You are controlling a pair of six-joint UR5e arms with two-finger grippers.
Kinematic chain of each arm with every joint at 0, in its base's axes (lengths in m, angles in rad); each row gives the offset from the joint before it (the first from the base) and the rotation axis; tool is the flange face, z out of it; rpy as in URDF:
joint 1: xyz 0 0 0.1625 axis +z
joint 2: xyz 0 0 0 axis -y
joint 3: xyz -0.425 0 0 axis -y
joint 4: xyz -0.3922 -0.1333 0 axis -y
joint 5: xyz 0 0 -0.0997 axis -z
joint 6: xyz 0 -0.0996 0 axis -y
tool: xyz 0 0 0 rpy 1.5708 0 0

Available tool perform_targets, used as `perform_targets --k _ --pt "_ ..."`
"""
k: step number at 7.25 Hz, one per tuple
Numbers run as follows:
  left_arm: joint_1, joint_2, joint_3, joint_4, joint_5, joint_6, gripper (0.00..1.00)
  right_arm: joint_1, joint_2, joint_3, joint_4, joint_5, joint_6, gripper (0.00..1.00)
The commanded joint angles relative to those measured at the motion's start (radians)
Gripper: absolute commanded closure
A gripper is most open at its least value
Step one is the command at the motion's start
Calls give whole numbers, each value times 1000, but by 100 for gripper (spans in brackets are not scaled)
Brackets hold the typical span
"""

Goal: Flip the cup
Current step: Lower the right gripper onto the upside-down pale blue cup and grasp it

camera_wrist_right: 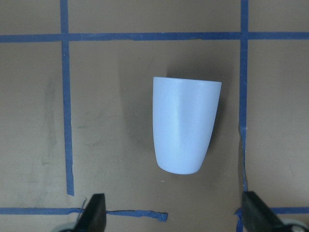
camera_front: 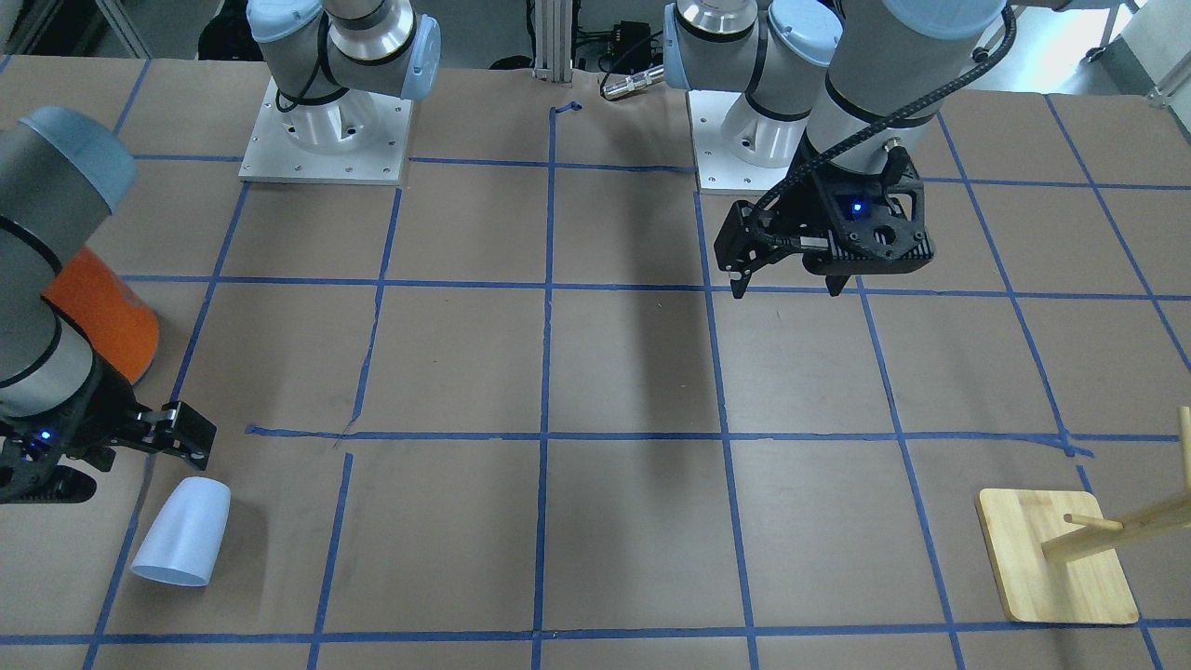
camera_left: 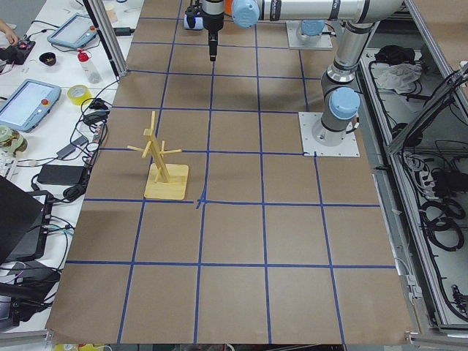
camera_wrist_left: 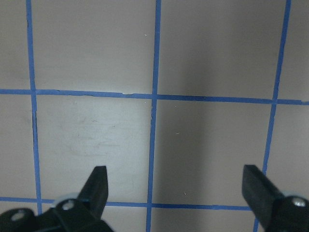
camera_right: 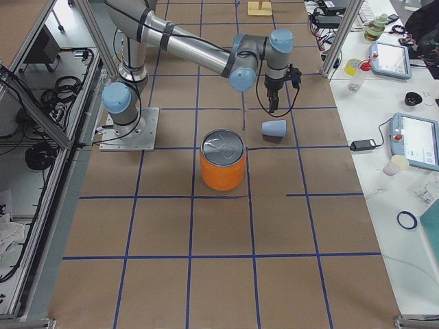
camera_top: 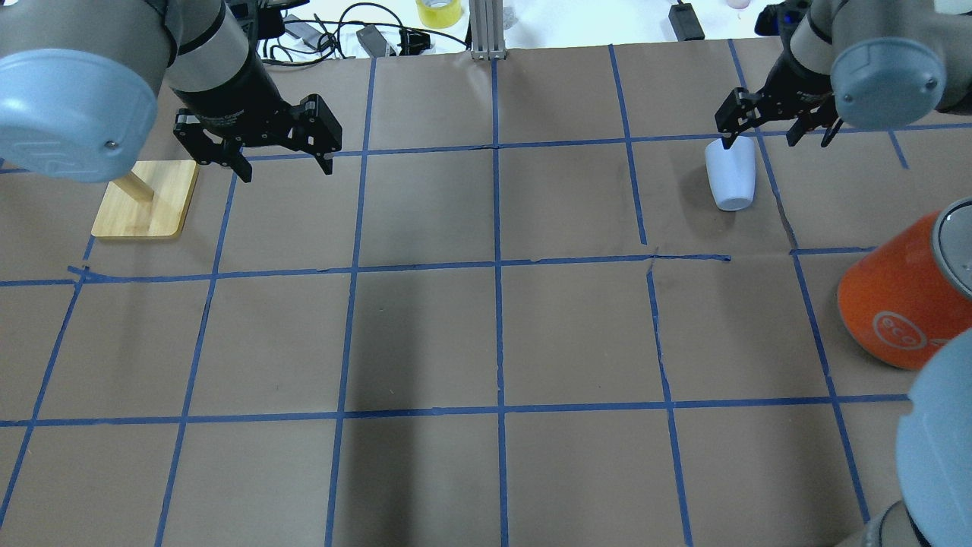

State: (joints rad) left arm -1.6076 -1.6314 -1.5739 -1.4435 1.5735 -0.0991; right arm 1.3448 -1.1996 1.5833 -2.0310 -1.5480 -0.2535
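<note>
Brown-papered table [camera_top: 425, 342] carries the pale cup [camera_wrist_right: 186, 125] on its side, base just ahead of the right fingers [camera_wrist_right: 94, 212], spread wide, empty; left fingers [camera_wrist_left: 98, 186] likewise wide.

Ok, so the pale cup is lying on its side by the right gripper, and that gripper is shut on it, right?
Not quite. The right gripper is open, not shut on the cup: the right wrist view shows its fingertips spread wide and the cup ungripped. The cup does lie on its side by it.
</note>
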Motion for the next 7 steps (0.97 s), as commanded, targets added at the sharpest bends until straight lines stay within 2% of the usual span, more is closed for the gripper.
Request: perform_targets --k 1,4,7 --pt "0 4 2 0 0 2 0 0 96 29 -148 -4 -96 0" --pt "5 10 -1 9 2 3 0 0 185 37 -243 -7 -96 0" --pt "5 19 -2 9 0 1 0 -1 230 17 -264 -21 -92 2"
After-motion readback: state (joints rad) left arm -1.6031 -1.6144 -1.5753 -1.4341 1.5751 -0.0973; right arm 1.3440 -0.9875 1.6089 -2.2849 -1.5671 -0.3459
